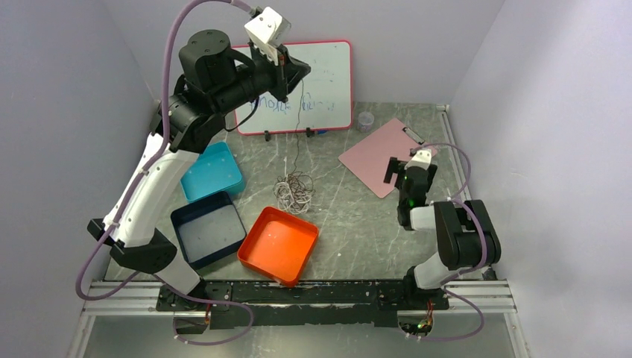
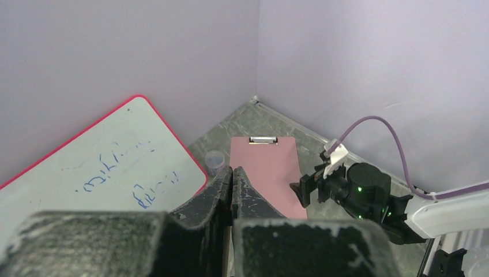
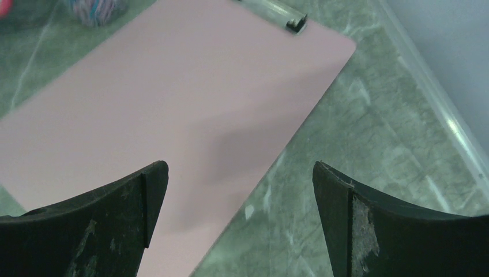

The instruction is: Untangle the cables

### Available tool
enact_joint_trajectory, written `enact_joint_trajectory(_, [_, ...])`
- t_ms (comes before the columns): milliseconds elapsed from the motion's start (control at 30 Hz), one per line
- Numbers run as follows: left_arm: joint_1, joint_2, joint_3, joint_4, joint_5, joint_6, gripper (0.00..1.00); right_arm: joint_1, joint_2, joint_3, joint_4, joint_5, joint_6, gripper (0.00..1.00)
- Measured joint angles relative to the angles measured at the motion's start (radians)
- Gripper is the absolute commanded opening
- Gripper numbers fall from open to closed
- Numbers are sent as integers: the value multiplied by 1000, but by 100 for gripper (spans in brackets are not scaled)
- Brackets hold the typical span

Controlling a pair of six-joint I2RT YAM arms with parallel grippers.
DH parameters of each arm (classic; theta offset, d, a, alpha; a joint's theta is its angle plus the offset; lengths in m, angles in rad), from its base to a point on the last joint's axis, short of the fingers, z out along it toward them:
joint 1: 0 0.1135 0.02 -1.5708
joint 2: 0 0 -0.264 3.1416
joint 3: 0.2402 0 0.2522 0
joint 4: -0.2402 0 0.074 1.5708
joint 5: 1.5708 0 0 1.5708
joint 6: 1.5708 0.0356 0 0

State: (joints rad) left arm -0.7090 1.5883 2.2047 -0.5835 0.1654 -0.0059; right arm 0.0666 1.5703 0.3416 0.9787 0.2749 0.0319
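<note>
The left tool [image 1: 304, 72] is pressed together and raised high at the far side, in front of the whiteboard [image 1: 332, 89]. In the overhead view a thin black cord [image 1: 299, 134] runs from its tip straight down to the heap of cables [image 1: 294, 192]. The tool therefore appears to be pinching one end of that cord, though the wrist view shows only the closed fingers [image 2: 221, 193] and not the cord between them. The heap lies on the tabletop [image 1: 350, 216] near the middle, just beyond the orange tray [image 1: 279, 245] and to the right of the teal box [image 1: 212, 171]. It is a loose nest of pale and dark loops, and which loop crosses which is too fine to make out.

The right tool [image 1: 408, 165] is spread wide and holds nothing. It hovers over the near right corner of the pink clipboard [image 3: 173, 98], well apart from the heap.

The step in hand looks like drawing one cord up and out of the nest. To do it well, the lift should go slowly and straight up so the strand slides free instead of tightening a knot. If the whole nest starts to rise with it, the right tool should come across and pin or pinch the remaining loops low against the tabletop. The freed cord then wants laying down well away from the heap.
</note>
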Motion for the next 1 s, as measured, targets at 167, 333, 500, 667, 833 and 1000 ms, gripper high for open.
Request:
enact_joint_trajectory(167, [0, 22, 4, 25, 0, 4, 7, 0, -146, 215, -327, 61, 102, 100])
enact_joint_trajectory(333, [0, 48, 9, 42, -5, 12, 7, 0, -267, 485, -599, -6, 219, 100])
enact_joint_trajectory(500, [0, 58, 13, 56, -18, 21, 7, -6, -361, 515, -723, -161, 281, 100])
enact_joint_trajectory(667, [0, 61, 27, 72, -31, 26, 7, -2, -447, 450, -700, -442, 328, 100])
enact_joint_trajectory(833, [0, 64, 29, 90, -35, 26, 7, 100, -469, 409, -607, -597, 359, 100])
enact_joint_trajectory(1000, [0, 70, 29, 97, -41, 26, 7, 347, -423, 401, -481, -610, 335, 100])
